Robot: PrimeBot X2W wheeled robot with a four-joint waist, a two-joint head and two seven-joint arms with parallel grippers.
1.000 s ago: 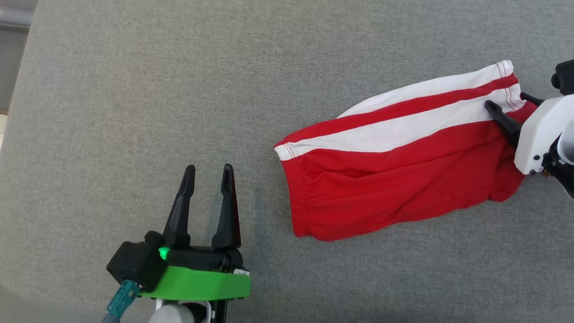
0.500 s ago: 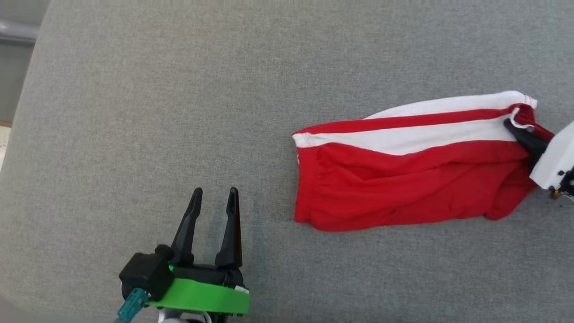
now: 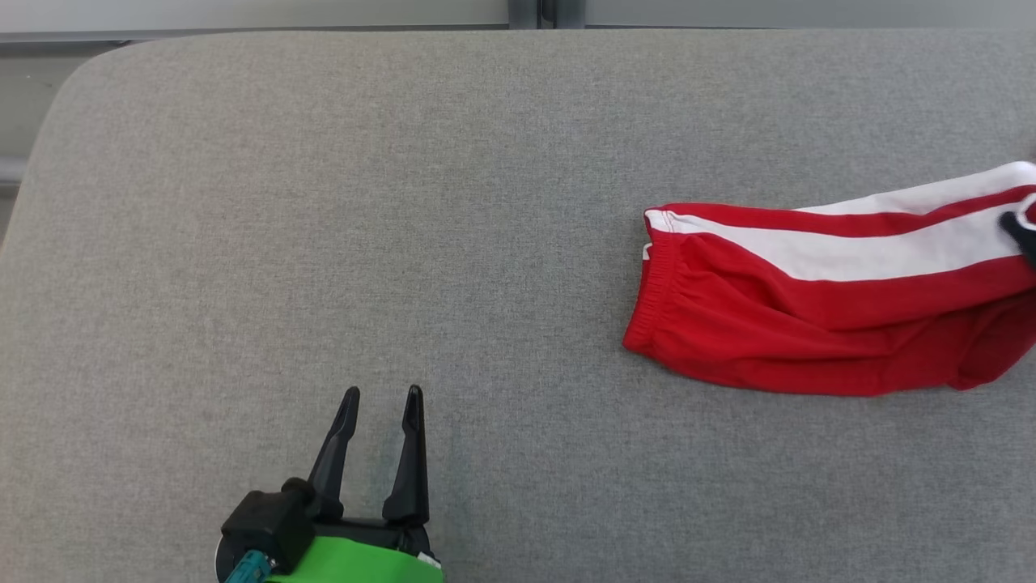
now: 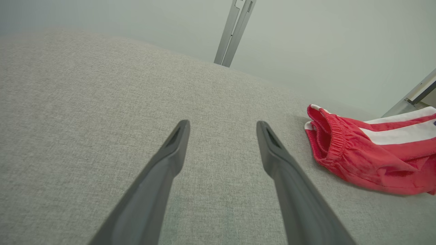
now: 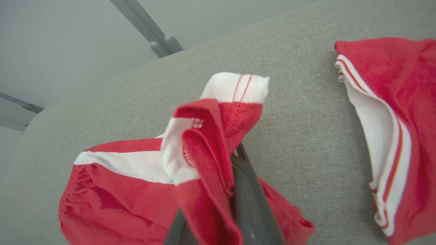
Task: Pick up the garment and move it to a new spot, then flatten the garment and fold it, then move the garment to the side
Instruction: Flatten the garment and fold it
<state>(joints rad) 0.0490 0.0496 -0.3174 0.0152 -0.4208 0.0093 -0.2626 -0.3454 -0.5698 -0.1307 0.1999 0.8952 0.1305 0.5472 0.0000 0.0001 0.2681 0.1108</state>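
Left gripper (image 3: 382, 392) low in the foreground, dark fingers spread wide and empty above the grey fabric-covered table (image 3: 324, 202), red cotton shorts with white side stripes (image 3: 809, 316) lying farther right, leg hem pinched in the closed right gripper (image 5: 233, 158)

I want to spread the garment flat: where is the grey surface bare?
Bare: the grey surface from its left corner to the elastic end of the garment, and ahead of the open left tool. Crowded: the right side, where the right tool pinches the garment, with a second red garment beside it.
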